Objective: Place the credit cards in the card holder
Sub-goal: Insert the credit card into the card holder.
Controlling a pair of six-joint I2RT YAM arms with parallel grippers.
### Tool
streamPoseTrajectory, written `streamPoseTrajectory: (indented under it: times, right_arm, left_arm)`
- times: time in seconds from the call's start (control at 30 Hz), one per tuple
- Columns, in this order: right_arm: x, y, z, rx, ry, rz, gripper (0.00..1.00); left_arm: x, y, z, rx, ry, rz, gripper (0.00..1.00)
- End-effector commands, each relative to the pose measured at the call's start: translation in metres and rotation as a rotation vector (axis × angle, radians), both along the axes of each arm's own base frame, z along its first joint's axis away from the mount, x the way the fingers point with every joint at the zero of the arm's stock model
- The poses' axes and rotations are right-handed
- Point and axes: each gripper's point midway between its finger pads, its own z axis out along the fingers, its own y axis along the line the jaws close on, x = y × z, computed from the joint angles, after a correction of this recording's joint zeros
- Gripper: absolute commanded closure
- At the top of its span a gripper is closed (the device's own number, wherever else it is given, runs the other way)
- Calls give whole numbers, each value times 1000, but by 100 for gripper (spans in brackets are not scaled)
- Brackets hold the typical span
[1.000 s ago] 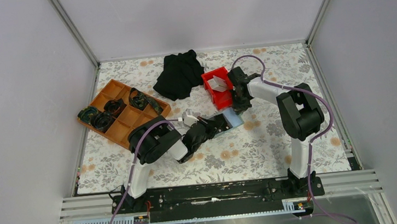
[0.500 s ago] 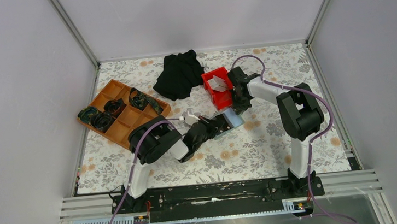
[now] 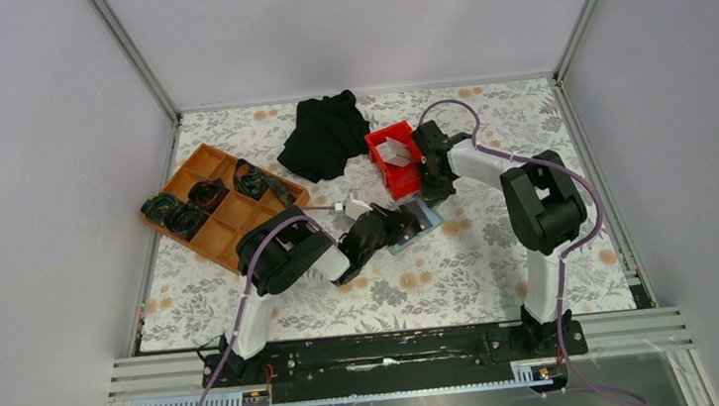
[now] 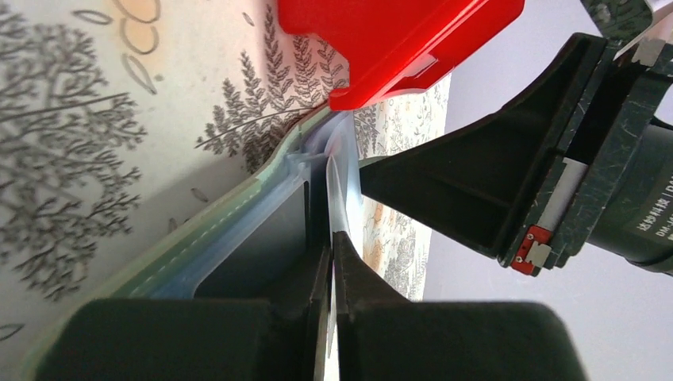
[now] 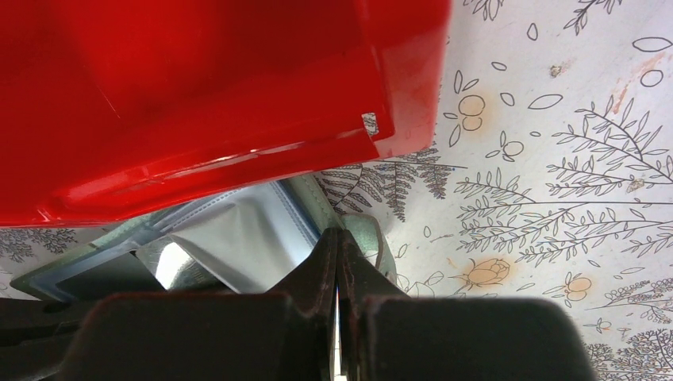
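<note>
A: What is hidden or cut off?

B: Left to right. In the orange tray (image 3: 234, 215), well out to the left of the left gripper (image 4: 333, 242), dark items (image 3: 183, 216) are seen in several compartments, too small to be named. The black cloth (image 3: 324, 139) is bunched beyond that gripper. The card holder (image 4: 238, 214) is found right at the left fingertips. From above it is mostly covered by both grippers. In both wrist views its far end is hidden by the lower edge of the red bin (image 5: 198, 95), and the bin itself is cropped.

A: Counts?

B: One tray, one cloth, one holder, one bin, two grippers. The credit cards (image 3: 395, 150) are lying in the bin, just left of the right gripper (image 5: 338, 238). Pale faces are overlapped, so their number is not settled.

A: Grips?

B: Left is clenched on a thin pale sheet (image 4: 343, 190), seen edge-on in the opened holder. Card or inner leaf cannot be told. Right is clamped tight at the holder's green rim. Whether the rim is pinched cannot be made out.

A: View differences?

B: The cards in the bin are shown only from above. The sheet and the right finger just beside the sheet are shown only by the left wrist. The shiny inner pocket is shown only by the right wrist.
</note>
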Motion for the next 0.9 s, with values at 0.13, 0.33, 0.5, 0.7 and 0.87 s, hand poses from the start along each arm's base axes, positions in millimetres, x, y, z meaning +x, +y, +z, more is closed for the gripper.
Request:
streamPoseTrajectory:
  times: [0.13, 0.33, 0.5, 0.7, 0.87]
  right_arm:
    - [-21, 5, -43, -25, 103, 22, 100]
    - [-22, 8, -44, -7, 106, 11, 100]
    - [-21, 10, -41, 7, 98, -1, 100]
    - [-22, 17, -37, 37, 93, -7, 100]
    - [-25, 23, -38, 35, 100, 9, 100]
  left_arm:
    - [-26, -1, -37, 158, 109, -91, 59]
    - [-32, 11, -30, 219, 111, -96, 48]
    - [-36, 17, -21, 301, 108, -120, 47]
    - [-36, 28, -9, 390, 96, -130, 46]
    - [-29, 31, -1, 455, 82, -137, 47]
